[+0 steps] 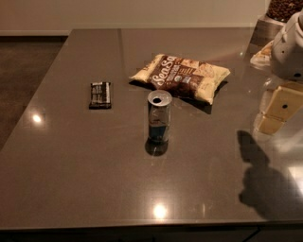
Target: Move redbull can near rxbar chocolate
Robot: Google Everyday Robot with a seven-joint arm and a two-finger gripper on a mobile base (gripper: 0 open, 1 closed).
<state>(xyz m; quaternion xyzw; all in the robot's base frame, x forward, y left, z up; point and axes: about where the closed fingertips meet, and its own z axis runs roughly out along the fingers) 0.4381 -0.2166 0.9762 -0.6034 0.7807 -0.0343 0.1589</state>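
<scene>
The gripper (277, 112) is at the right side of the view, up above the counter (94, 179). It holds nothing. It is wide apart. Its dark shadow falls on the counter below it, closer to the front edge.

The redbull can (158, 118) stands up straight on the counter, well to the left of the gripper and a bit lower. It is far from the gripper and not touching it. Its shiny top faces up. I cannot see if there is any drink inside.

The rxbar chocolate (101, 94) lies flat, farther left again, on the other side of the can from the gripper. It is near the can, with bare counter between them.

A big snack bag (182, 77) lies flat behind the can, to the left of the gripper and farther back. The bag looks closed and puffy. It is just behind the can and not touching it.

At the far back corner, behind the gripper, is a jar (284, 8) with small dark brown bits in it.
</scene>
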